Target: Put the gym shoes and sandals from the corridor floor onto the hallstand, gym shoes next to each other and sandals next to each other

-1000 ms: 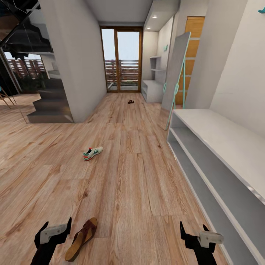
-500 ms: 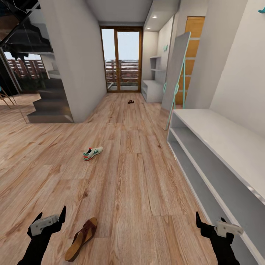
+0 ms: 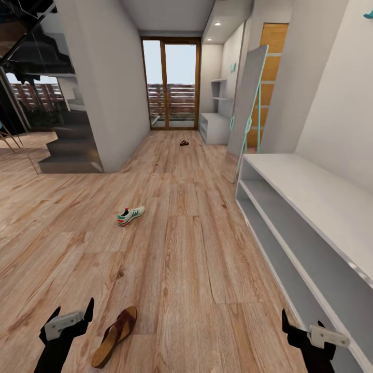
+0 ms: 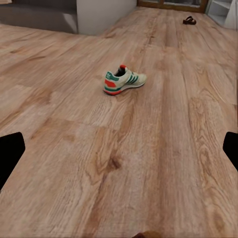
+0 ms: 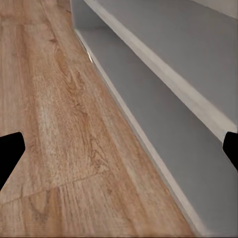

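Our left gripper point(image 3: 72, 317) and right gripper point(image 3: 305, 331) hang low with fingers spread, holding nothing. Nearest lies one sandal point(image 3: 115, 335) beside our left gripper, then a gym shoe point(image 3: 130, 215) mid-floor, with the hallstand point(image 3: 311, 207) along our right. Farthest, the second sandal point(image 3: 184, 143) sits on the corridor floor point(image 3: 191, 248) near the glass door point(image 3: 172, 83).

Place: we see a home corridor.
Floor: wood-plank corridor floor point(image 3: 197, 248).
Storage: low white hallstand point(image 3: 311, 207) beside our right gripper point(image 3: 311, 331).
Far ahead of our grippers: glazed balcony doors point(image 3: 172, 83), staircase point(image 3: 70, 145).
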